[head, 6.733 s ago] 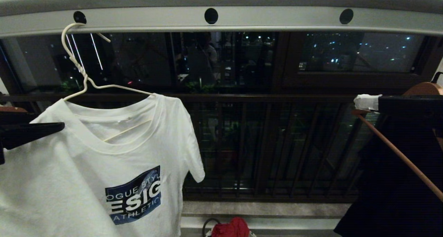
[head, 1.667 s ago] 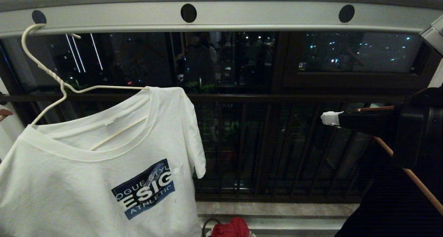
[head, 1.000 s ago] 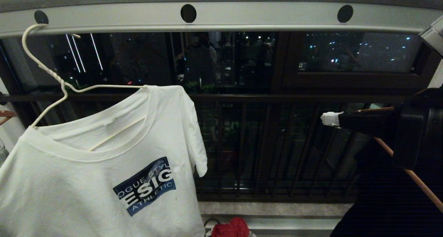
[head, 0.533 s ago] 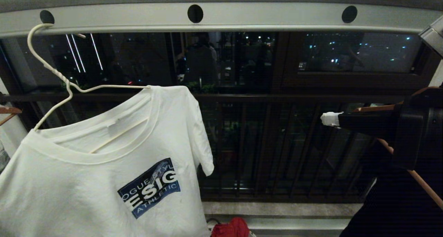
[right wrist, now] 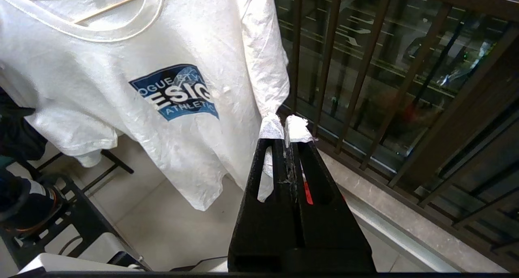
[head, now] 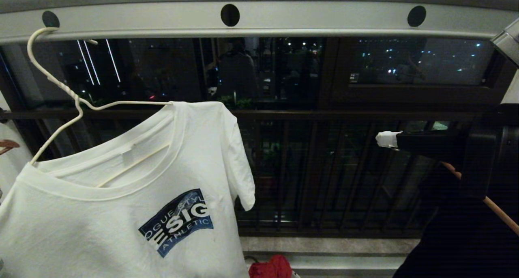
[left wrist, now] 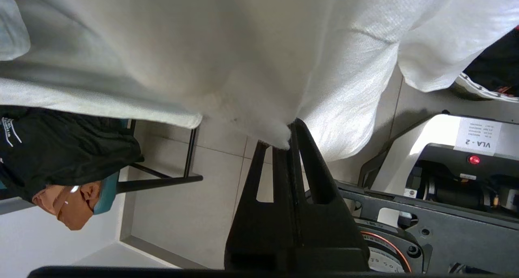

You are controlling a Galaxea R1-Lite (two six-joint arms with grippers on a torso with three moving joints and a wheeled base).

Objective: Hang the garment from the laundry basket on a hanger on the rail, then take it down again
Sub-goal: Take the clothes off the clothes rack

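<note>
night-dark window glass backs the rail (head: 284,20), where the soft, light garment (head: 121,213) hangs on the hanger (head: 61,83); left end effector (left wrist: 284,142) pinches its fabric, right end effector (right wrist: 286,128) clenched empty; best gripped by the hanger's stiff neck.

Rail (head: 284,22) spans top, round dark holes in row. Hanger (head: 61,87) hooked on rail near its left end, below leftmost hole. Garment (head: 121,213) on hanger, tilted, left shoulder lower. Rest of rail bare.
</note>
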